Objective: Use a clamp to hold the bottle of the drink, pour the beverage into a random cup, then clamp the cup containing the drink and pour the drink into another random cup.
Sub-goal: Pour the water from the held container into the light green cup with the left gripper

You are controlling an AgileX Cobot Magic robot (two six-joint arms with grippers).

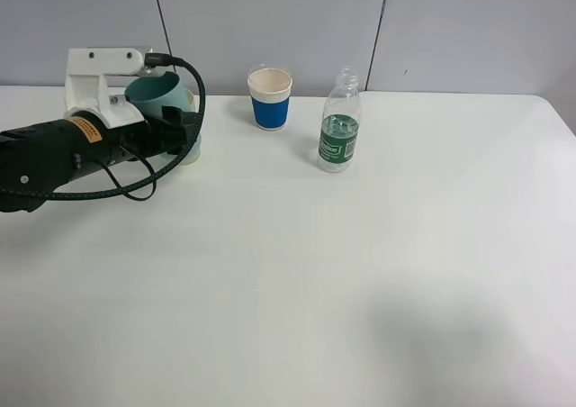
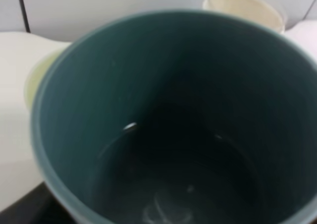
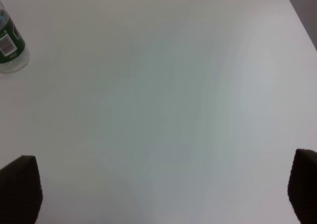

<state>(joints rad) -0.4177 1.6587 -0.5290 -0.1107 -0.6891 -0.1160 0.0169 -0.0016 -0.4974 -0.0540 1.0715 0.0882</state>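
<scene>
While the left gripper (image 1: 175, 128) clamps the tilted teal cup (image 1: 153, 94), the right gripper (image 3: 162, 187) hangs open

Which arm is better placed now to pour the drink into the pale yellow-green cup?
The left. Its end effector is shut on the teal cup, tilted beside the pale yellow-green cup. The right end effector is open over bare table, holding nothing.

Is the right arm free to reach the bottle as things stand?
Probably yes. The right gripper hangs open over bare table, and the bottle stands upright on its own, apart from the paper cup. Nothing lies between them in the wrist view.
</scene>
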